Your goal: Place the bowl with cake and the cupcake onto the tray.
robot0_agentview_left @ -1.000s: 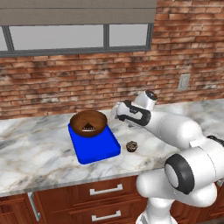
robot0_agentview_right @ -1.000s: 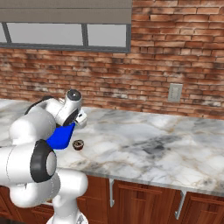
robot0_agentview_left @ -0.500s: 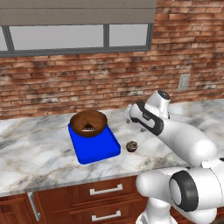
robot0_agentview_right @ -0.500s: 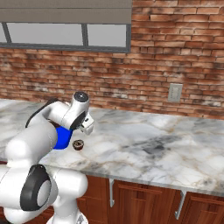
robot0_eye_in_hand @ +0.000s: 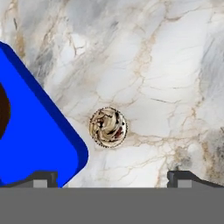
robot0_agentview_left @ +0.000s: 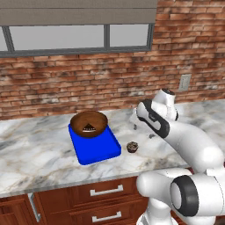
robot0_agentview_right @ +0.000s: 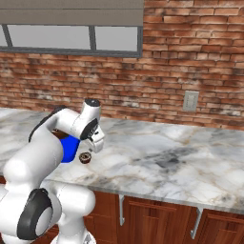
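Below, cupcake between the wide claw tips, beside tray.

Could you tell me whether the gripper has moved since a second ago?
Yes: the gripper has swung right, from beside the bowl to behind the cupcake.

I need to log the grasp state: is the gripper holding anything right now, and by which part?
Nothing is held. The gripper is open above the cupcake, which sits on the counter beside the tray.
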Tool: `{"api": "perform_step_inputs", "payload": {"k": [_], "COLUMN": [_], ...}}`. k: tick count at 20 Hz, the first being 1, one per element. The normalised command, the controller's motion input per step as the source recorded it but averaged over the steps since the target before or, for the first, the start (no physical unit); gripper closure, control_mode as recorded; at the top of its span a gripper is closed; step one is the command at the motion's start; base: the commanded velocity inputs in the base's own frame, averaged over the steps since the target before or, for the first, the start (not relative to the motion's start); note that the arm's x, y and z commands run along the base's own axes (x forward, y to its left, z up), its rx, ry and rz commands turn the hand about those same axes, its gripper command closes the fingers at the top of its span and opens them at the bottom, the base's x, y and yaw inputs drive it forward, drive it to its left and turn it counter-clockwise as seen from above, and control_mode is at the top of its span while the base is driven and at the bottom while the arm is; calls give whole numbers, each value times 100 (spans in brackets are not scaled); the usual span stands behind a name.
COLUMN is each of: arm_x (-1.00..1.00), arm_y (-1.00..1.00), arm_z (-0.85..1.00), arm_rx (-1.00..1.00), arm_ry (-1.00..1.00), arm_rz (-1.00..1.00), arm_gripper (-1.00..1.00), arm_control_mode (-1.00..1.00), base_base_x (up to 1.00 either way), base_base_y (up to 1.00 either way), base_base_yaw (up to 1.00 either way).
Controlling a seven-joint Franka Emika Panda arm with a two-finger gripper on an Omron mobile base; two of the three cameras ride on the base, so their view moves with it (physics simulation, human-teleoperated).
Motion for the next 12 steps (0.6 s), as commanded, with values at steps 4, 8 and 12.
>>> {"api": "perform_step_inputs", "payload": {"k": [4,8,12], "arm_x": [-29,-14,-3], "arm_y": [2,9,9], "arm_z": [-7,-15,-19], "arm_rx": [-7,-8,-7], "arm_ry": [18,5,-5], "arm_rz": [0,0,0], "arm_gripper": [-100,-100,-100], "arm_control_mode": [-100,-100,-100], "base_base_x": [0,0,0], "base_base_y": [0,0,0], "base_base_yaw": [0,0,0]}}
